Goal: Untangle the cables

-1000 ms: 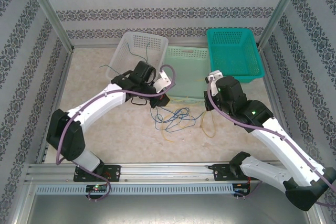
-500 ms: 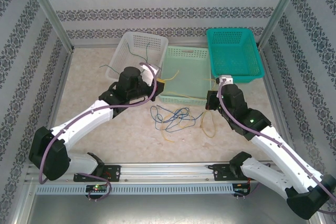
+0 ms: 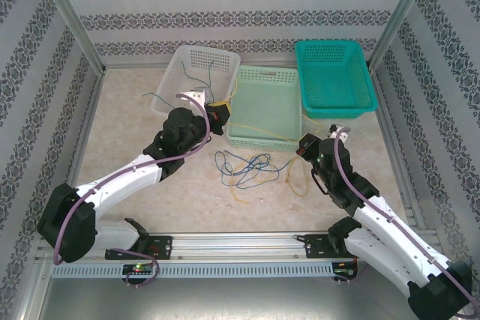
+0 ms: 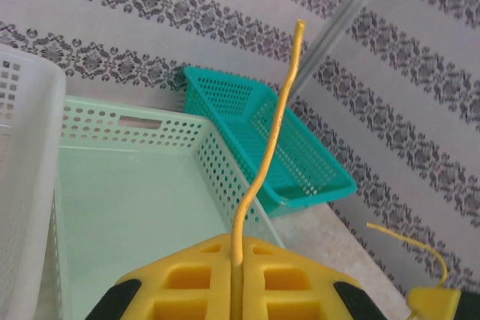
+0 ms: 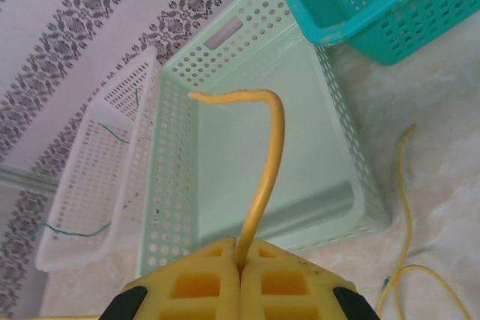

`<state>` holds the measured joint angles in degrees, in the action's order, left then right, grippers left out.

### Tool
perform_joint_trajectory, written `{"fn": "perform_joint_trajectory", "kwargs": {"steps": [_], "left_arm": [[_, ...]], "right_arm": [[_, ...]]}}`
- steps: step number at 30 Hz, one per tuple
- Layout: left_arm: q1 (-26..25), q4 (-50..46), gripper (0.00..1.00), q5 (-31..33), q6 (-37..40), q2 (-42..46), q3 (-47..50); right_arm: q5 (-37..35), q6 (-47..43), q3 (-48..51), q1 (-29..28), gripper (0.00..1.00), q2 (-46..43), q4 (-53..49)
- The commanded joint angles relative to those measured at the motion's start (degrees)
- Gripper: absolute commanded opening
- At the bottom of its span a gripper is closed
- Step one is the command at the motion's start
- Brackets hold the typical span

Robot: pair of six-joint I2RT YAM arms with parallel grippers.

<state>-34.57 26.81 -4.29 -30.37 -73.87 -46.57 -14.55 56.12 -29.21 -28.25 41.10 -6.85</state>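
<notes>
Top external view shows your left arm (image 3: pixel 124 175) reaching to where the white basket (image 3: pixel 180 61) meets the pale green basket (image 3: pixel 270 103), with the left jaws at the near corner between the two. Your right arm (image 3: pixel 382 215) ends just off the pale green basket's near right corner. The teal basket (image 3: pixel 334 73) sits at the far right, against the pale green one's right side.

On the counter (image 3: pixel 127 118) between the arms lies a loose tangle of blue cables (image 3: pixel 244 164). Just to its right a loose yellow cable (image 3: pixel 300 177) loops on the surface. A few green cables (image 3: pixel 208 73) lie in the white basket.

Left wrist view shows the left jaws pressed together on a yellow strand (image 4: pixel 271 136). It stands up from the pads with a slight bend, and its free end is in the air in front of the patterned wall.

Right wrist view shows the right jaws pinching a curled yellow strand (image 5: pixel 271 148). It rises from the pads and hooks over to the left above the pale green basket.

The two strands belong to one cable.
</notes>
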Motion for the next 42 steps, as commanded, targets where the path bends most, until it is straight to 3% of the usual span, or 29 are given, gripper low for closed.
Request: {"fn": "perform_joint_trajectory", "kwargs": {"steps": [1,6,8,13,17,22,25,30,42], "left_arm": [[-0.9,6.5,0.05,7.3,-5.7,0.9,1.1],[-1.3,2.2,0.07,8.5,-4.8,1.6,1.1],[-1.3,-0.3,0.18,8.5,-3.3,2.5,0.9],[-1.2,-11.3,0.62,15.0,2.6,6.5,-1.1],[-1.0,-19.8,0.75,15.0,12.1,9.1,-4.4],[-1.0,-30.3,0.94,6.0,25.2,6.1,-12.6],[-0.9,-38.3,0.95,3.6,32.8,1.7,-19.8],[-1.0,-46.0,0.92,-1.0,45.9,-1.4,-25.0],[-1.0,-58.1,0.87,-14.2,52.7,-7.4,-29.2]], "right_arm": [[-1.5,6.1,1.4,0.7,0.0,0.0,5.4],[1.2,1.9,-0.1,0.7,0.0,0.9,4.8],[2.9,-2.2,-2.8,0.6,0.0,1.7,1.4],[4.2,-13.4,-9.7,0.5,0.0,3.5,-7.6],[3.5,-23.4,-17.1,0.4,0.0,6.9,-18.4],[9.7,-33.5,-24.2,-0.6,0.0,12.1,-21.8],[10.0,-38.5,-28.9,-2.4,0.0,15.9,-25.5],[4.6,-43.9,-36.1,-4.5,0.0,21.4,-34.4],[4.4,-46.6,-40.1,-4.8,0.0,22.7,-35.6]]}}
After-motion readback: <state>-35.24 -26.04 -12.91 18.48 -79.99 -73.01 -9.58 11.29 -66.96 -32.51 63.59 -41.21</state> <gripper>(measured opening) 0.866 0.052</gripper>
